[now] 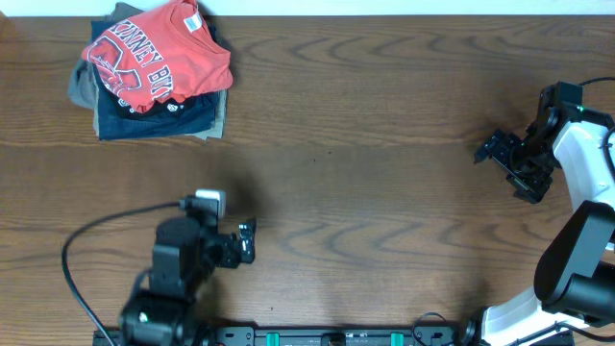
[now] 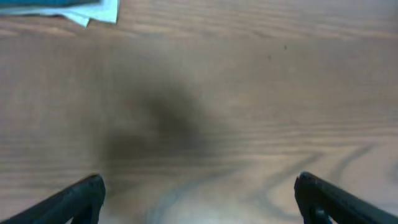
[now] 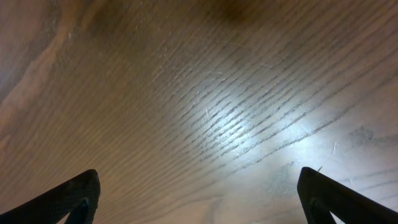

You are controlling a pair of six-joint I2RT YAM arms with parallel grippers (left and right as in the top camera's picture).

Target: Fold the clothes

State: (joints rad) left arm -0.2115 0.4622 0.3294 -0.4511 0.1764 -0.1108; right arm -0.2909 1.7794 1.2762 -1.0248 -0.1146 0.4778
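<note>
The red-orange T-shirt point(image 1: 154, 58) lies crumpled at the far left of the surface point(image 1: 365, 154), on top of a stack of other garments. Its printed lettering faces up. It is not yet spread out or folded.

Under it you see a black shirt point(image 1: 183, 111) with small white logos, a blue garment point(image 1: 125, 127) and a grey garment point(image 1: 85, 86). All three touch the T-shirt from below.

The left claw point(image 1: 245, 242) sits near the front of the surface, left of centre and well apart from the stack. Its jaws are released and hold nothing; its wrist view shows bare wood between the fingers. The right claw point(image 1: 514, 163) sits at the far right edge, also released and empty over bare wood.

Risks from here:
- You may pinch the black shirt together with the T-shirt, because the layers lie directly on one another. The whole stack would then drag.
- You may grasp a bunched fold instead of an edge, because the hem and sleeves are not clearly exposed. The shirt would then not open flat.

Count: one T-shirt, three garments beneath it as far as can be told, two claws, one surface.
</note>
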